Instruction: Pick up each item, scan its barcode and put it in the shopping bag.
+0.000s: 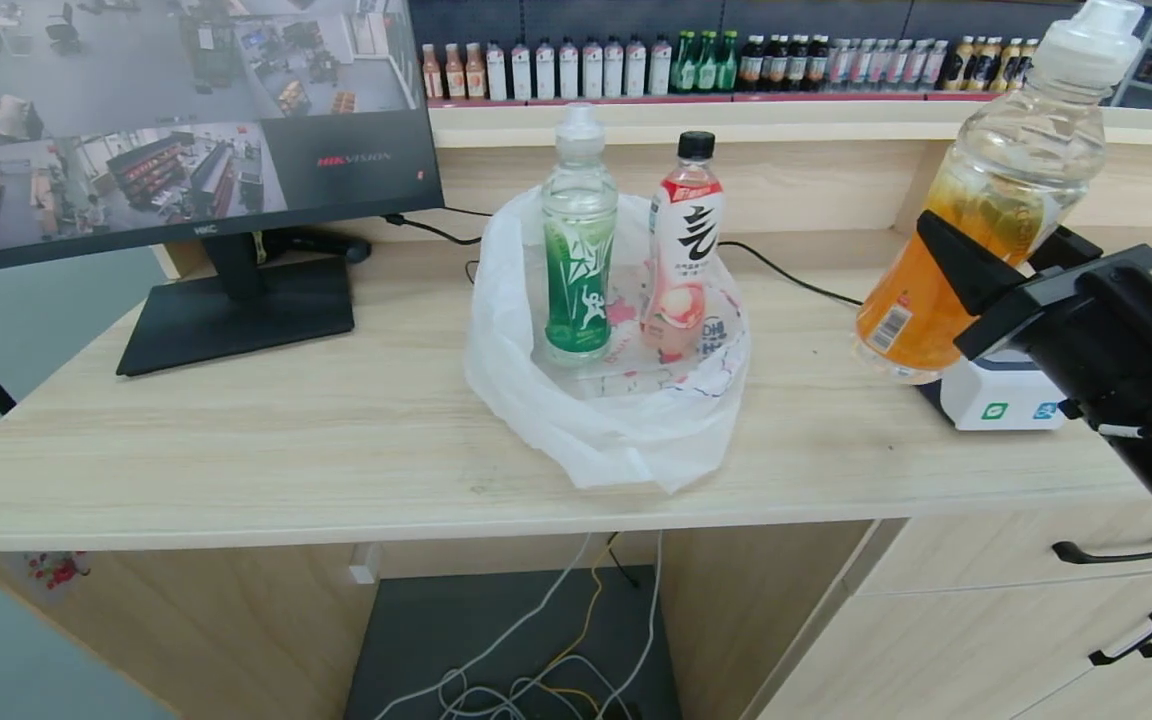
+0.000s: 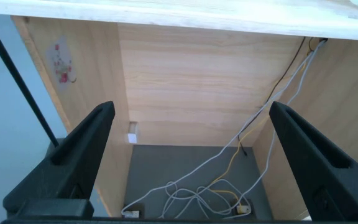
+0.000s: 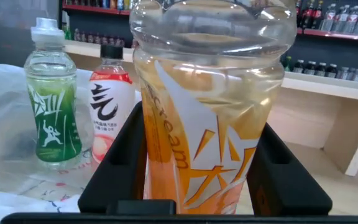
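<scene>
While right gripper (image 3: 204, 168) clamps orange bottle (image 1: 996, 180) above scanner (image 1: 1001, 400), scanning likely in hand; next: barcode (image 1: 893, 327) toward scanner, then bag (image 1: 576, 420) left of scanner. Left gripper (image 2: 191, 155) jaws apart.

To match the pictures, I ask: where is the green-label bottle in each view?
Head view: the green-label bottle stands upright in the shopping bag, mid-picture.
Right wrist view: the same bottle, beyond the orange bottle in the right gripper.
Left wrist view: this one faces cables under the counter.
Shared landmark: the pink-label bottle beside it.
</scene>
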